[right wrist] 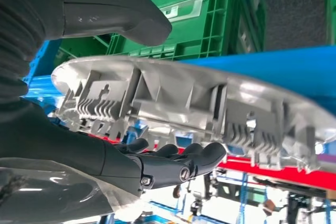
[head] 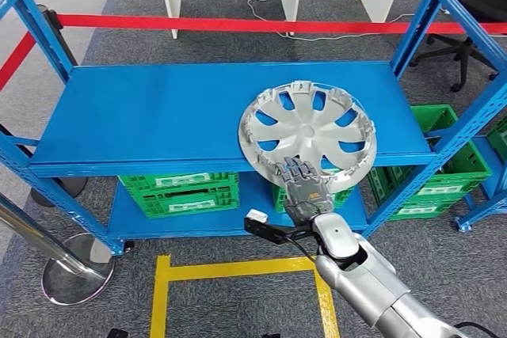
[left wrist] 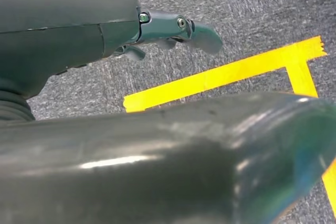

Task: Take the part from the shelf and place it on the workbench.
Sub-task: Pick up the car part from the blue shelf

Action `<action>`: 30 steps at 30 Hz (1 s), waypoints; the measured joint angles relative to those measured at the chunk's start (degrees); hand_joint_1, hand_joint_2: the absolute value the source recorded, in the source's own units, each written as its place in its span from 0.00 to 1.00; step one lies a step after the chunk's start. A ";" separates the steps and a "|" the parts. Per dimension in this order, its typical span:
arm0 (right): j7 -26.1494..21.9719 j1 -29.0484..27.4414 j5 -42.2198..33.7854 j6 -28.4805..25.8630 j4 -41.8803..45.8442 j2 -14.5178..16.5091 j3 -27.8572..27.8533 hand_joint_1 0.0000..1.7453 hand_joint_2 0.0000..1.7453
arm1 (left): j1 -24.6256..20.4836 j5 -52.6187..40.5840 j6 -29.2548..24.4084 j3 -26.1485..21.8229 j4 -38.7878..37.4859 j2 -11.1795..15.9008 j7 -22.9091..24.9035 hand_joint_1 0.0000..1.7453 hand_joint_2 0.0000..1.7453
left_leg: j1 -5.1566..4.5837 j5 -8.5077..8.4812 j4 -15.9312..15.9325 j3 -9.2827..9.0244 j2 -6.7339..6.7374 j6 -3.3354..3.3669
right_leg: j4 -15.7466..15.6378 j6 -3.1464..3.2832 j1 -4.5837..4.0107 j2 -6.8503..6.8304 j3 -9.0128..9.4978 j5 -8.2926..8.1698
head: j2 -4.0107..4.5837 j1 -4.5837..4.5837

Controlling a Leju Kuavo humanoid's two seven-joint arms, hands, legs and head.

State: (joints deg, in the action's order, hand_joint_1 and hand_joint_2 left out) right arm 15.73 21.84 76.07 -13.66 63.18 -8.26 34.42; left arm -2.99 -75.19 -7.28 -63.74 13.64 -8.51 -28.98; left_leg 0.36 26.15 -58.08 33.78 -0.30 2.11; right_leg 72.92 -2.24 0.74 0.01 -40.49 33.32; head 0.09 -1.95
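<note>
**Grasp being set on the part; lift and delivery still to come**

The part, a silver wheel cover (head: 308, 128), lay on the upper blue shelf (head: 150, 112) toward its right end, with its near rim hanging over the shelf's front edge. It lay inner side up, spokes and clip tabs showing. The right robot hand (head: 303, 186) had reached that overhanging rim. In the head view its fingers lay over the rim's top. In the right wrist view the thick thumb (right wrist: 118, 14) sat on one face of the cover and the dark fingers (right wrist: 178, 161) on the other, so the rim stood between them. Whether they pressed firmly on the plastic could not be made out, though the pose read as a pinch on the rim. The cover did not look raised off the shelf.

The left robot hand (left wrist: 174, 30) hung low over grey carpet and yellow floor tape (left wrist: 222, 74), its fingers stretched out and nothing in them.

By this evidence the task was in its early part: the reach was done and the grasp was at hand. Lifting the cover off the shelf, carrying it away and setting it on the table all remained. Green crates (head: 179, 191) sat on the lower shelf beneath.
</note>
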 joint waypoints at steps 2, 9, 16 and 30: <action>-0.04 0.11 0.15 0.10 -0.11 0.00 -0.03 0.00 1.00 | -0.03 0.01 0.01 0.00 0.00 -0.03 0.00 0.00 0.00 | -0.04 0.05 -0.03 -0.11 -0.09 -0.10 | -7.78 0.49 -0.10 -0.02 3.63 -3.92 | 0.00 -0.01; -0.05 0.31 0.28 0.34 -0.49 0.33 -0.07 0.00 1.00 | -0.11 0.01 0.01 0.00 0.00 -0.03 0.00 0.00 0.00 | -0.10 1.11 -1.42 0.71 -0.03 -2.02 | -15.60 2.04 -0.17 0.05 7.64 -6.14 | 0.00 0.19; 1.02 0.48 0.48 1.33 -2.14 0.96 -0.08 0.00 1.00 | -0.19 0.01 0.01 0.02 -0.02 0.01 0.14 0.00 0.00 | 0.25 4.72 -12.74 5.42 0.05 -3.04 | -15.75 2.60 -0.08 -0.08 7.81 -6.25 | 0.00 0.44; 5.16 2.82 2.51 1.55 -7.58 2.20 -2.49 0.00 1.00 | -0.52 -0.13 0.15 0.20 -0.03 -0.33 0.78 0.00 0.00 | 0.17 -0.03 0.56 -0.43 0.06 0.04 | 1.15 -0.11 -0.13 0.00 -0.91 0.67 | 0.00 -0.02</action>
State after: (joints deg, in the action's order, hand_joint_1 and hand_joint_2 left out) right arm 20.90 24.67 78.58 -12.11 55.59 -6.06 31.93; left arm -3.51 -75.32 -7.14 -63.53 13.61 -8.84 -28.20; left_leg 0.54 26.11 -57.52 33.35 -0.24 2.14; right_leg 74.07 -2.35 0.62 0.01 -41.40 33.98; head 0.09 -1.96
